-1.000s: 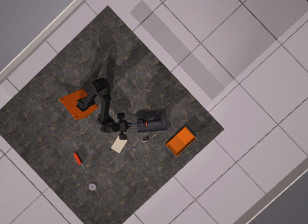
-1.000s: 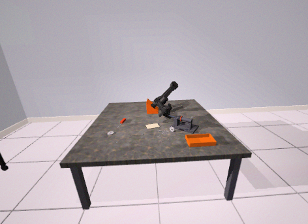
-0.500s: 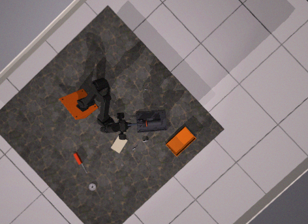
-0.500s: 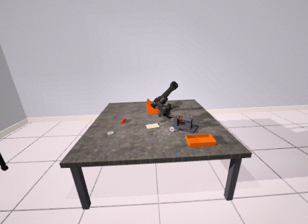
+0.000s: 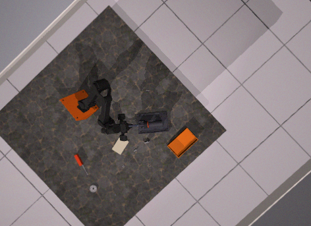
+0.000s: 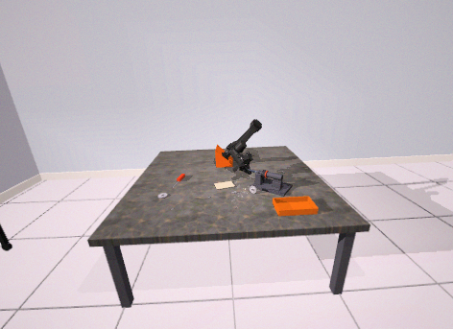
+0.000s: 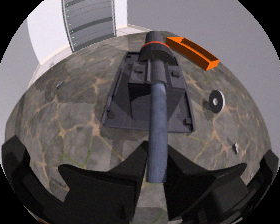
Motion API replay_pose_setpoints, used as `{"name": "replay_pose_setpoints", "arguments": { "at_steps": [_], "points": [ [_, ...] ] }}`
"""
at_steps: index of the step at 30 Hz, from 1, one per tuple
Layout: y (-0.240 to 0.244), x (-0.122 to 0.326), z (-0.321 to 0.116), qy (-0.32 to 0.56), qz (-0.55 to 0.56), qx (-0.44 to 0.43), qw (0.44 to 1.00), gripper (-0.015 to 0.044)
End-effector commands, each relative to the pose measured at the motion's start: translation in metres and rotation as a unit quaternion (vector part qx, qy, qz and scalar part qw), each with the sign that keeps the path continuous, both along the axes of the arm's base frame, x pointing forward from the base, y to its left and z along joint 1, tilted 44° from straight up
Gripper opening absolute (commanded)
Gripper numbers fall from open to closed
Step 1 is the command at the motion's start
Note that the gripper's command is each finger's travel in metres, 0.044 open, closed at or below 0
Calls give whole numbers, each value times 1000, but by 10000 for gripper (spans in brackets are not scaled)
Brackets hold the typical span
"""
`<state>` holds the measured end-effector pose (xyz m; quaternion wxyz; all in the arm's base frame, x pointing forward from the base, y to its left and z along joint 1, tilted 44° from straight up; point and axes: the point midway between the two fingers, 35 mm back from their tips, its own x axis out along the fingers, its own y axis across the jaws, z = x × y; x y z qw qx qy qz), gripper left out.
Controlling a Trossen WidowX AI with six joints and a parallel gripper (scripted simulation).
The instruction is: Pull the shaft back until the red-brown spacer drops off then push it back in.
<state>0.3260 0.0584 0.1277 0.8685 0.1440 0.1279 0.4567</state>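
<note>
The blue-grey shaft (image 7: 159, 115) (image 5: 134, 126) runs from my gripper (image 7: 153, 144) (image 5: 128, 126) (image 6: 249, 171) into the dark fixture (image 5: 163, 117) (image 6: 284, 189) (image 7: 119, 116). My gripper is shut on the shaft's near end, outside the fixture. A thin orange-red ring (image 5: 147, 124) (image 6: 266, 174) (image 7: 156, 43) shows around the dark cylindrical part on the fixture; I cannot tell whether it is the red-brown spacer. No red-brown spacer is visible lying on the table. Other spacers on the shaft cannot be told apart from the dark parts.
A grey ring (image 5: 147, 141) (image 6: 253, 189) (image 7: 219, 102) is beside the fixture. An orange tray (image 5: 182, 141) (image 6: 295, 206) (image 7: 193, 51) stands beyond it. A cream block (image 5: 120, 146) (image 6: 224, 185), a red-handled screwdriver (image 5: 78, 160) (image 6: 180, 177), a grey disc (image 5: 93, 188) (image 6: 163, 196) and small bits lie around.
</note>
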Motion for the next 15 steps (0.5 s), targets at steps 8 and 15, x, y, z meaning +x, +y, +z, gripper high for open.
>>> {"name": "replay_pose_setpoints", "arguments": {
  "at_steps": [8, 15],
  "points": [
    [-1, -2, -1, -2, 2, 0, 1000, 0],
    [-1, -2, -1, -1, 2, 0, 1000, 0]
  ]
}}
